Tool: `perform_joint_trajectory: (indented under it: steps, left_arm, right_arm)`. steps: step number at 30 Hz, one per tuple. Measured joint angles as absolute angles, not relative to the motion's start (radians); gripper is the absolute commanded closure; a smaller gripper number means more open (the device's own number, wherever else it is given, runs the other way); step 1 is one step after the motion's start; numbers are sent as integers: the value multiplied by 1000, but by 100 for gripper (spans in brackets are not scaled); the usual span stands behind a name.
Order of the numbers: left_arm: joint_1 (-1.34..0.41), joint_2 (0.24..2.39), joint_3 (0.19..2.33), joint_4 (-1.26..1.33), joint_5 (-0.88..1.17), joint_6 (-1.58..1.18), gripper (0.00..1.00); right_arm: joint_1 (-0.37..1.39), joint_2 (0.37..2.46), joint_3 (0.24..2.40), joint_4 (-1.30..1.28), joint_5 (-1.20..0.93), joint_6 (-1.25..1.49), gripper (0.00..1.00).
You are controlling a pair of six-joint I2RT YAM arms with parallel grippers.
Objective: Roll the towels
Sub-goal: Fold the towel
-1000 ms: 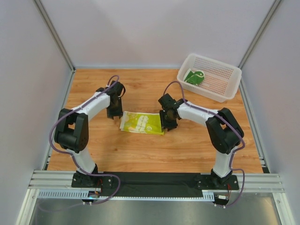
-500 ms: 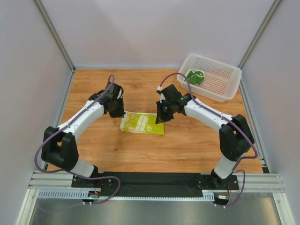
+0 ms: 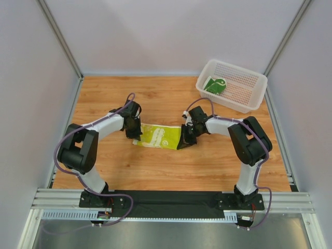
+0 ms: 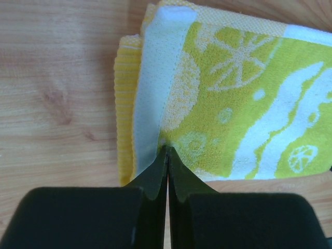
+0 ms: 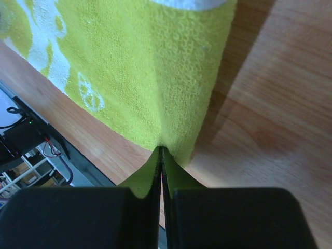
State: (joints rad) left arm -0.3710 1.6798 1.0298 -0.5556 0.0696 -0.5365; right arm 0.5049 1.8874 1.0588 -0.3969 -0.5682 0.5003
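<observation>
Both arms dropped to the cream-yellow, lime-patterned terry towel; left gripper pinches its left end, right gripper its right, long axis spanning between.

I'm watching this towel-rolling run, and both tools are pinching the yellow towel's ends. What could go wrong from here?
1. The left tool bites only the very edge of the yellow towel, where the folded layers stack. It may have caught just the upper layers, so the fold could open.
2. The right tool also has only a thin bite at the edge, so the cloth could slip out under tension.
3. If the two ends are pulled unevenly, the roll may come out skewed.
</observation>
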Motion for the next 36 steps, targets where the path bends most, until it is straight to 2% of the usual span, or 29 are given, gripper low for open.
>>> perform_joint_trajectory:
  steps: [10,16,23,31,36]
  left_arm:
    - [-372,1704,1009,-516,28,-534,100]
    - [-371,1698,1006,-505,-9,-507,100]
    - [-369,1696,1009,-513,-70,-454,100]
    - [-369,1695,1009,-515,-76,-442,100]
    - [-369,1693,1011,-526,-85,-440,100]
  right_arm:
    - [490,1872,1002,-327,-603,515,100]
    - [491,1803,966,-387,-548,507,100]
    - [489,1731,1056,-418,-613,501,100]
    - [479,1938,1307,-357,-675,520,100]
    - [426,2078,1308,-324,-659,538,100]
